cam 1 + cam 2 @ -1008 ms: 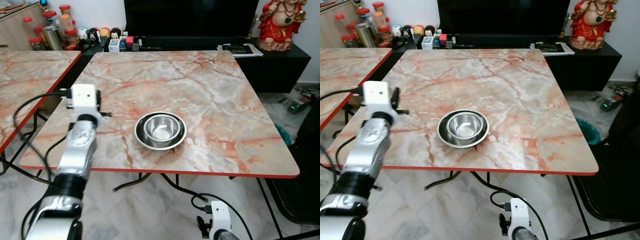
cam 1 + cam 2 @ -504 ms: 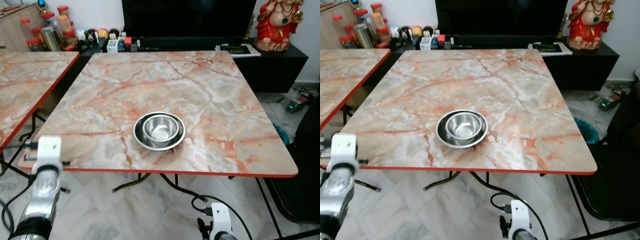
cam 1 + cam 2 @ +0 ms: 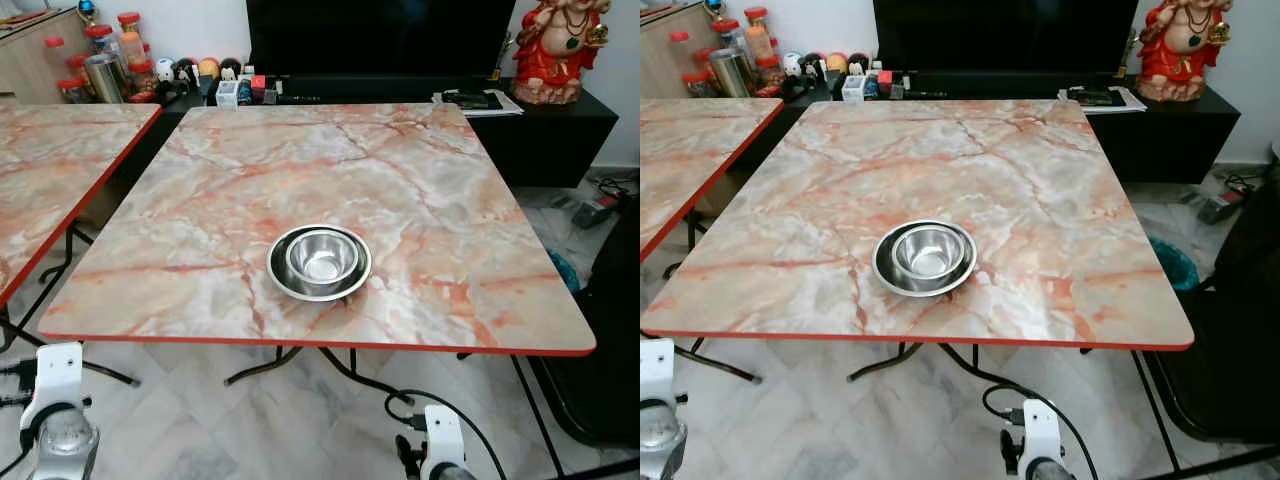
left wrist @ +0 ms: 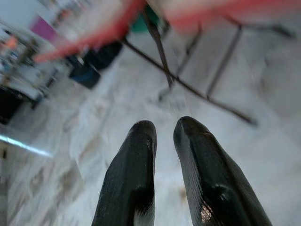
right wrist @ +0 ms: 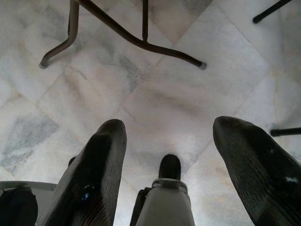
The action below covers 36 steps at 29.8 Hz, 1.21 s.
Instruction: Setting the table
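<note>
bowl (image 3: 322, 257) nesting in plate (image 3: 283, 277) on worktop (image 3: 420, 190), well away from both jaws; left jaws together, right jaws apart, hanging over floor (image 5: 155, 99).

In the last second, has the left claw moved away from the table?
Yes. The left claw has dropped from over the table's left edge to just off its near edge, over the floor; the bowl stayed put.
</note>
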Motion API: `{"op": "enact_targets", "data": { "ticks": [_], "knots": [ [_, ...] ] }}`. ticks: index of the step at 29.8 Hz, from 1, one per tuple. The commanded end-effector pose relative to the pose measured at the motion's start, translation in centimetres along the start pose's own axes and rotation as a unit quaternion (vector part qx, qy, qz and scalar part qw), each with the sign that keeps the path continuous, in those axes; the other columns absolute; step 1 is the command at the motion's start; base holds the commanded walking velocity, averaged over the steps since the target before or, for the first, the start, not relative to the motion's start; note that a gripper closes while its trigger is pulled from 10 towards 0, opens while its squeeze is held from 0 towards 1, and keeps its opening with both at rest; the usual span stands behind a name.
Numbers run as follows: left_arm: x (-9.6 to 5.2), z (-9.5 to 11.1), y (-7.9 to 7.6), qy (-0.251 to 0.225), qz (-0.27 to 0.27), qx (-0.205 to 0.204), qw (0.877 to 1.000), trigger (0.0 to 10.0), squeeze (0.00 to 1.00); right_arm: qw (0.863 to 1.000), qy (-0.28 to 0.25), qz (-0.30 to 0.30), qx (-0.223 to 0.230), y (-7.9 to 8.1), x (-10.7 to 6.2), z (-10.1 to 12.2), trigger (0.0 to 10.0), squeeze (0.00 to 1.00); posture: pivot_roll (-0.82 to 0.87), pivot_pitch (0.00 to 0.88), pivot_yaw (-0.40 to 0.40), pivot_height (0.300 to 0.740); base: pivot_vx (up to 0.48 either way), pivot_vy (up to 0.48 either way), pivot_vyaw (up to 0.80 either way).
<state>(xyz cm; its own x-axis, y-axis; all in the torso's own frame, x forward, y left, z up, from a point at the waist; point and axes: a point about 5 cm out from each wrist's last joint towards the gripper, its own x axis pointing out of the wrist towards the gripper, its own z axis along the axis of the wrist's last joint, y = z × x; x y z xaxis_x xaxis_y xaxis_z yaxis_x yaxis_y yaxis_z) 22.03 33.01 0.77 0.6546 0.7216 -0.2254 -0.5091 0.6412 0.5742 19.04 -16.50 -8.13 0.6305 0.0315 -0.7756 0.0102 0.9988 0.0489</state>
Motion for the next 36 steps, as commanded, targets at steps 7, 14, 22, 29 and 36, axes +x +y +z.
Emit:
{"op": "enact_targets", "data": {
  "ticks": [7, 14, 22, 29, 36],
  "knots": [
    [-5.7, -4.3, -8.0, 0.133, -0.309, -0.015, 0.941, 10.0, 0.00, 1.000, -0.001, -0.003, 0.008, -0.1, 0.0, 0.1, 10.0, 0.00, -0.02, 0.000, 0.011, 0.728, 0.000, 0.000, 0.00],
    [-8.3, -5.0, -10.6, 0.158, -0.374, -0.013, 0.914, 10.0, 0.00, 1.000, 0.000, -0.006, 0.007, -0.4, 0.0, 0.2, 10.0, 0.00, -0.05, 0.000, 0.020, 0.728, 0.000, 0.000, 0.00],
    [-9.0, -4.6, -11.7, 0.156, -0.397, 0.002, 0.905, 10.0, 0.00, 1.000, 0.004, -0.008, 0.003, -0.8, 0.0, 0.2, 10.0, 0.00, -0.05, 0.000, 0.013, 0.728, 0.000, 0.000, 0.00],
    [-9.3, -4.6, -12.0, 0.166, -0.397, 0.000, 0.903, 10.0, 0.00, 1.000, 0.000, -0.002, -0.002, -0.5, 0.1, 0.5, 10.0, 0.00, -0.06, 0.000, 0.020, 0.728, 0.000, 0.000, 0.00],
    [-8.9, -4.9, -11.4, 0.167, -0.388, 0.013, 0.906, 10.0, 0.00, 1.000, 0.005, -0.002, -0.008, -0.7, 0.0, 0.2, 10.0, 0.00, -0.06, 0.000, 0.014, 0.728, 0.000, 0.000, 0.00]
  ]
}}
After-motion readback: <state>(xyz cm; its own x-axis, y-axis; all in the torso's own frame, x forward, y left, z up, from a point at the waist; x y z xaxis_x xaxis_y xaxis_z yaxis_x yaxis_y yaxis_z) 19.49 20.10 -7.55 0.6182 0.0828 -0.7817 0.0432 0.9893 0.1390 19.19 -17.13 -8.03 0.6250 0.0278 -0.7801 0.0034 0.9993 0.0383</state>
